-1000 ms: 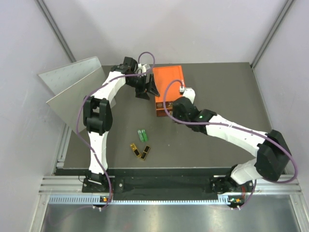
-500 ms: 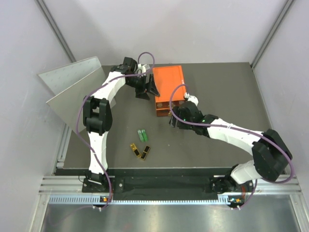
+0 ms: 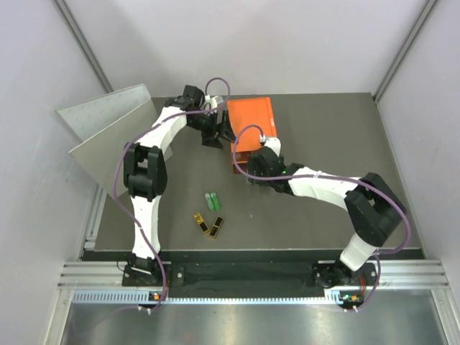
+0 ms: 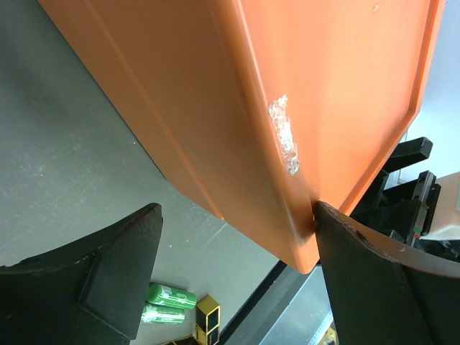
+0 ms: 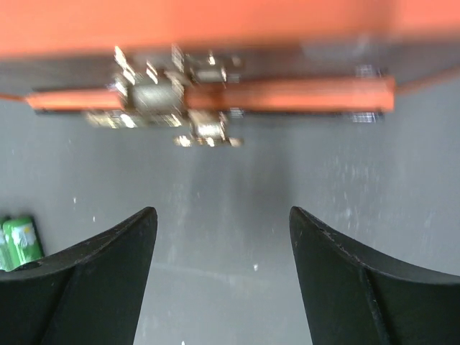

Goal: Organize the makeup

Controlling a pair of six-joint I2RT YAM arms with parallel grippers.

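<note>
Two green tubes point(image 3: 212, 200) and two black-gold flat cases point(image 3: 210, 225) of the makeup lie on the grey table in front of the arms. In the left wrist view the green tubes point(image 4: 169, 304) and a black-gold case point(image 4: 207, 314) show below the fingers. My left gripper point(image 3: 218, 133) is open at the orange box's point(image 3: 251, 122) left side. Its right finger point(image 4: 359, 266) touches the box's corner point(image 4: 302, 251); the left finger point(image 4: 108, 280) stands apart. My right gripper point(image 5: 223, 212) is open and empty, facing the box's front.
The orange box point(image 5: 215, 29) has blurred small silvery things point(image 5: 169, 100) at its front. A tilted grey panel point(image 3: 108, 129) leans at the back left. White walls close in the table on three sides.
My right gripper has opened wider, drawn back from the box's front and shifted left. The left arm has stayed at the box's side.
</note>
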